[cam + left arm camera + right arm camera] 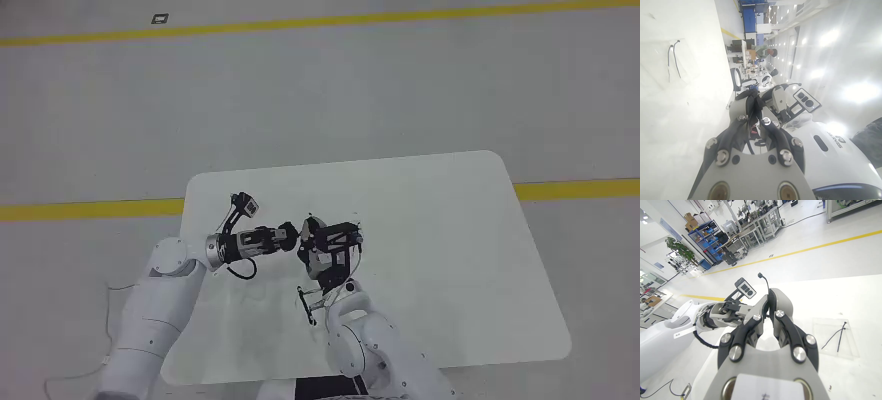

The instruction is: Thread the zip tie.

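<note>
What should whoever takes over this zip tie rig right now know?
Right gripper: shut on the zip tie just below its head, which sticks up free.
Left gripper: shut, tip to tip with the right one above the table. A thin black strap runs between its fingers, seemingly the same tie's tail.
Two spare ties lie on a clear sheet on the table.
Done: the tie is off the table and held.
Left: feed the tail through the head; nothing passes through it yet.
</note>
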You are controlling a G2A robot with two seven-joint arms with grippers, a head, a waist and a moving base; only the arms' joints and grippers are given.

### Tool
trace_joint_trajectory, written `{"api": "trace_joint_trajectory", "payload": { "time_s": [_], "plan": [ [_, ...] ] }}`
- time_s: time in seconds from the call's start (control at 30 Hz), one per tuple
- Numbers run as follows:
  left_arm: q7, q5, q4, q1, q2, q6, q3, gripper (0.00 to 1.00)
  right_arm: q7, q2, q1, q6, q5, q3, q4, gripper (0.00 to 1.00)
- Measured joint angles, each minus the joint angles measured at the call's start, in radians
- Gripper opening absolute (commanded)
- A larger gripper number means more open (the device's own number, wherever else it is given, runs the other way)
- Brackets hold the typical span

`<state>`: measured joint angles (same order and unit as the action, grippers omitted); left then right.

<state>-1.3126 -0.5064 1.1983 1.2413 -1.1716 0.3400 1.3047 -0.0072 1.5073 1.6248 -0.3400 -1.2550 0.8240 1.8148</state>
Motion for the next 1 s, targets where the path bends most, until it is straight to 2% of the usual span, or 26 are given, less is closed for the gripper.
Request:
{"api": "trace_joint_trajectory", "payload": {
  "time_s": [1.0],
  "plan": [
    [0.0,0.0,0.0,0.0,0.0,0.0,0.0,0.0,-0.033,-0.012,0.004,0.01,0.023,-0.007,0.01,0.0]
  ]
}}
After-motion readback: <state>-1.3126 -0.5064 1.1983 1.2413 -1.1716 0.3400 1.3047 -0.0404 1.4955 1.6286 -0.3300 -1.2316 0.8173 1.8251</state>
